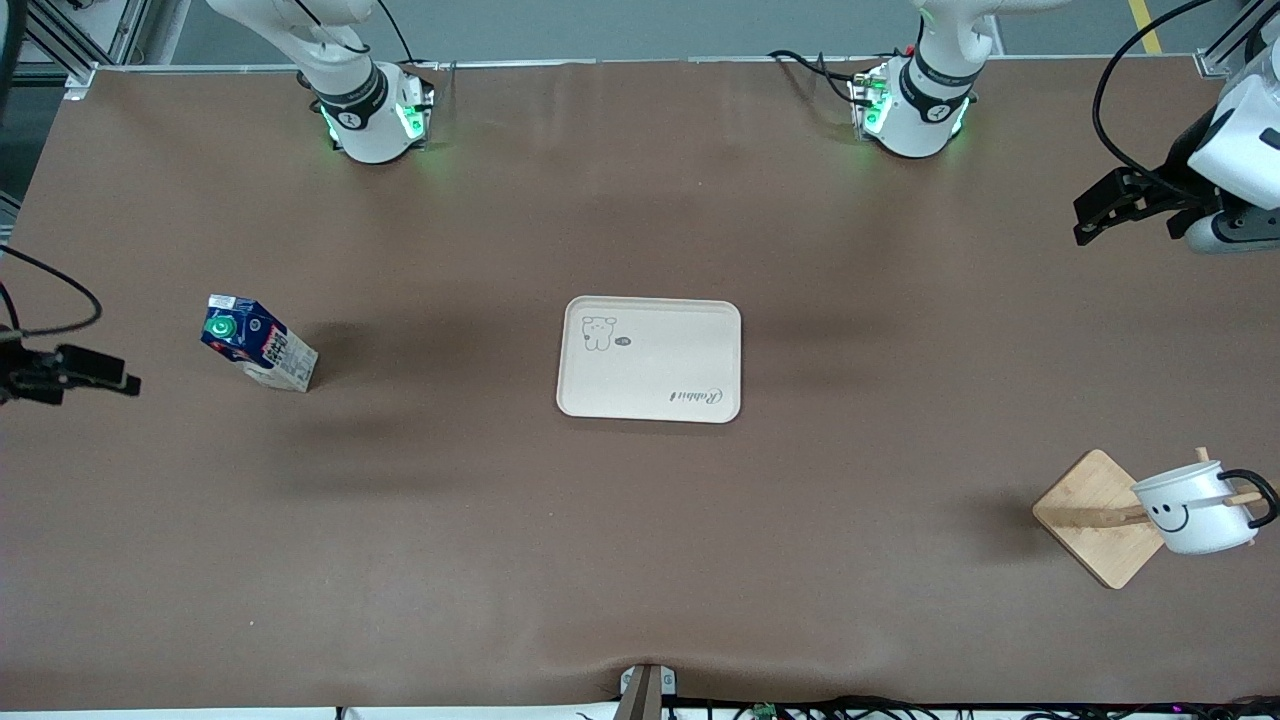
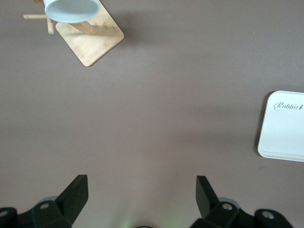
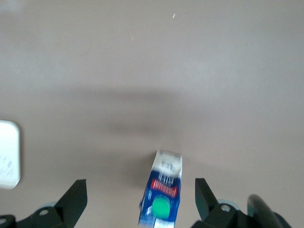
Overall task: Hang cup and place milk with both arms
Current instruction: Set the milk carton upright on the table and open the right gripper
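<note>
The cup [image 1: 1195, 510], a small white mug with a black loop handle and a black smiley face on its side, hangs tilted by its handle on a peg of the wooden rack [image 1: 1098, 517], well apart from the cream tray [image 1: 650, 358] toward the left arm's end of the tabletop. The milk [image 1: 258, 343], a small carton with a dark blue top, round green cap and pale lower part, stands on the tabletop, well apart from the tray toward the right arm's end.

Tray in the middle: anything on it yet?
Nothing sits on the tray; only its printed rabbit drawing and lettering show. The milk stands on the table toward the right arm's end. What lies under the tray is hidden.
</note>
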Controlling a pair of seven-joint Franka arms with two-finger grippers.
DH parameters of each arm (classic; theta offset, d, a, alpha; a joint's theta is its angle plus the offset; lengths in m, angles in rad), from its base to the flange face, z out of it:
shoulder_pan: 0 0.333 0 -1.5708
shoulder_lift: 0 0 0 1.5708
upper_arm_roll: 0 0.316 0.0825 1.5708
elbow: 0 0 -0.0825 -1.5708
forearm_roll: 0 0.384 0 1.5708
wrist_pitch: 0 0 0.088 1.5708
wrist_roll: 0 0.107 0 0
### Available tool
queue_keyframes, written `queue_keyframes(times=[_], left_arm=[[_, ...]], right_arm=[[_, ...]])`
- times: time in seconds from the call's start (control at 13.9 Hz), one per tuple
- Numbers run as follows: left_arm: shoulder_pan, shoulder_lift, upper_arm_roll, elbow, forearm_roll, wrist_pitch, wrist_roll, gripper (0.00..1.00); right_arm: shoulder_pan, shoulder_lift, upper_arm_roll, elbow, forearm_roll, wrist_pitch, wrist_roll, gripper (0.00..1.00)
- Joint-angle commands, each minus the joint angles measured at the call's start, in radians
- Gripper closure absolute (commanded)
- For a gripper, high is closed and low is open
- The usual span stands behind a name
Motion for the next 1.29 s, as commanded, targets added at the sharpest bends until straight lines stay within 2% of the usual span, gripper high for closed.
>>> queue_keyframes(times=[0.0,0.07,0.22,0.29,0.43,0.65,1.22], left_arm=[[0.015,-0.022,0.000,-0.004,-0.016,-0.005,0.020,0.00],[0.015,-0.022,0.002,0.000,-0.015,-0.005,0.020,0.00],[0.015,-0.019,0.002,0.016,-0.015,-0.007,0.020,0.00],[0.015,-0.017,0.002,0.023,-0.015,-0.007,0.020,0.00],[0.016,-0.014,0.002,0.028,-0.015,-0.007,0.019,0.00],[0.016,-0.013,0.002,0.032,-0.007,-0.005,0.018,0.00],[0.012,-0.010,-0.006,0.039,0.000,-0.033,0.014,0.00]], right_arm=[[-0.002,-0.153,0.002,-0.018,0.003,-0.183,0.007,0.00],[0.001,-0.200,0.002,-0.030,0.003,-0.245,0.009,0.00],[0.032,-0.313,0.004,-0.145,-0.099,-0.253,0.060,0.00],[0.023,-0.338,0.001,-0.192,-0.113,-0.247,0.070,0.00],[0.035,-0.402,0.005,-0.298,-0.127,-0.177,0.062,0.00],[0.072,-0.549,0.014,-0.507,-0.136,-0.067,0.061,0.00],[0.076,-0.527,0.020,-0.431,-0.152,-0.055,0.059,0.00]])
